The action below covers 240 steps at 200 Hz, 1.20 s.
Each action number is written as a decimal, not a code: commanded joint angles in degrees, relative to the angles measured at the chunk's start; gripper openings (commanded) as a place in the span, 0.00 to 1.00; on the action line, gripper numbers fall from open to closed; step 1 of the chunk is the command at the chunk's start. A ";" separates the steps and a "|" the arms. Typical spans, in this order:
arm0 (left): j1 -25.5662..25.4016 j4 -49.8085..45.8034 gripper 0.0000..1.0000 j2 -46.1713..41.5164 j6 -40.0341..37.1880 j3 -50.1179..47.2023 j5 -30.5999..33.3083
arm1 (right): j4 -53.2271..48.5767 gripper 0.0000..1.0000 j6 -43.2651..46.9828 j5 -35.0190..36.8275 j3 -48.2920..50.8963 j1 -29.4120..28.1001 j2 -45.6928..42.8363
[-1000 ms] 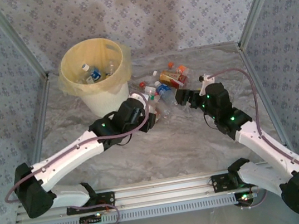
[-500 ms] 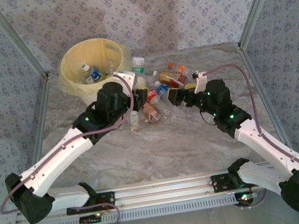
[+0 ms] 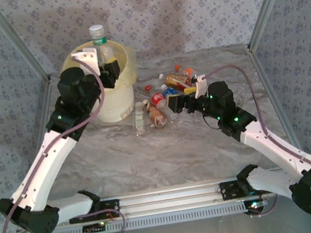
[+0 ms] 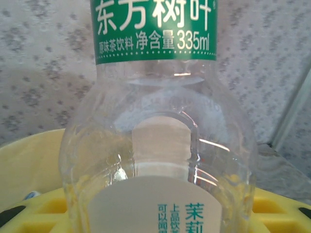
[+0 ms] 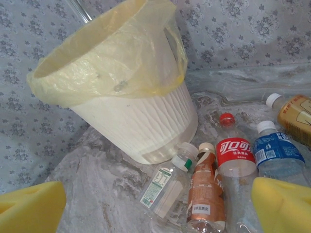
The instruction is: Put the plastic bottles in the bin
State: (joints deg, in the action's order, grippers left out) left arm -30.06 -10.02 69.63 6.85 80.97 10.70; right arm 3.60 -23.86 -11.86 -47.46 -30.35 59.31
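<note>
Left end effector (image 3: 101, 63) is up over the bin and clamped on the green-label bottle (image 3: 98, 43). The bottle is upright with its white cap on top, above the bin mouth in the top view. From the left wrist it is clear smooth plastic with a rounded shoulder, a green band with white Chinese print and "335ml", and a white label lower down. Ribbed yellow pads (image 4: 43, 213) sit at both sides of its lower part.

The bin (image 5: 141, 126) stands at the far left of the table (image 3: 167, 156). It is round, cream-yellow and tapered, with fine vertical ribs on its wall. A thin, crinkled, translucent yellow bag (image 5: 121, 63) is folded over the rim. The table is grey and marbled under a wrinkled glossy sheet.

Loose bottles lie on their sides just right of the bin:
- white-label bottle (image 5: 163, 187): clear, white cap with a green ring, nearest the bin base.
- brown-label bottle (image 5: 205, 194): touching the white-label one.
- red-label bottle (image 5: 233, 155): red cap.
- blue-label bottle (image 5: 274, 150): white cap.
- amber bottle (image 5: 296, 114): cut off by the frame edge.

Right end effector (image 3: 182, 98) is well above the table beside this cluster with its jaws spread wide. Its smooth yellow foam fingertips (image 5: 284, 206) sit at the two lower corners of the right wrist view, with the white-label and brown-label bottles between them. They do not touch a bottle.
</note>
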 commanded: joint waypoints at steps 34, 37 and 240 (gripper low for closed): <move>8.57 -8.33 0.49 5.40 2.82 6.84 -0.85 | -0.98 1.00 2.53 1.13 -2.38 -1.03 -0.68; 8.92 -8.81 0.49 5.76 3.11 7.01 -0.88 | -0.96 1.00 2.50 1.21 -2.37 -0.96 -0.68; 11.87 -22.70 0.77 23.42 12.40 19.20 -20.02 | -5.21 1.00 3.46 4.65 -3.78 -1.84 -0.32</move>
State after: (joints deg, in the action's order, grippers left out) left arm -17.76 -32.01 92.99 19.14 97.47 -6.24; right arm -0.49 -21.32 -8.29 -49.34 -31.66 59.29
